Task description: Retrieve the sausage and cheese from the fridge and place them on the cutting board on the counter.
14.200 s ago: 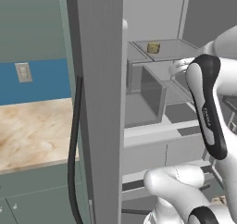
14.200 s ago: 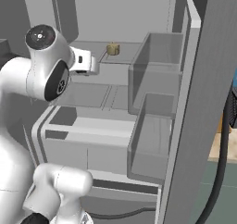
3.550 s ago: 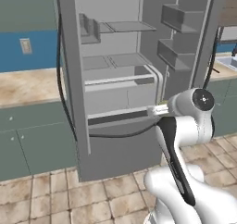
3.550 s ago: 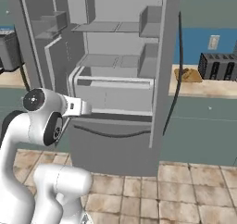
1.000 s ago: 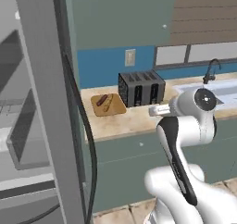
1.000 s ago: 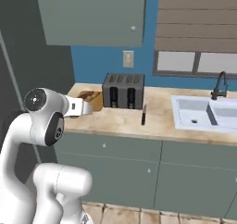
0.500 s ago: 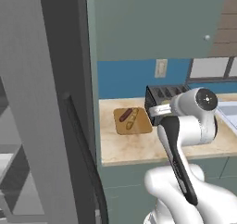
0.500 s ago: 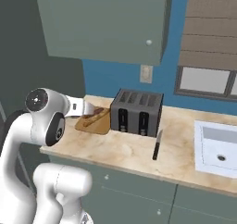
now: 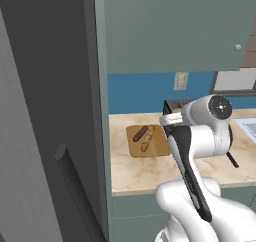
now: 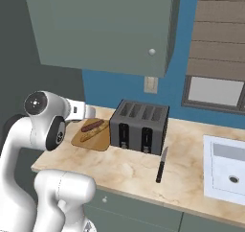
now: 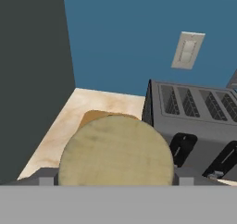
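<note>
A round tan cheese [image 11: 115, 151] sits clamped in my gripper [image 11: 115, 180], close before the hand camera. The hand hangs above the counter [image 10: 139, 171], just left of the toaster, where my gripper [image 10: 90, 112] points at the back wall over the cutting board [image 10: 98, 141]. The dark red sausage [image 10: 92, 126] lies on that orange-brown board beside a paler yellowish stick [image 10: 89, 133]. From the left, the cutting board [image 9: 155, 147] carries the sausage [image 9: 140, 133], and my gripper [image 9: 167, 120] is at its right edge. The fridge [image 9: 45, 111] door fills the left side.
A black-and-silver toaster [image 10: 139, 125] stands right of the board. A knife [image 10: 161, 165] lies on the counter in front of it, and a white sink [image 10: 225, 171] is at the far right. Grey-green upper cabinets [image 10: 105, 25] hang overhead, above a wall outlet [image 11: 187, 49].
The camera has moved with the base: the board and toaster now sit nearer and further right in the left view. The arm keeps the same pose.
</note>
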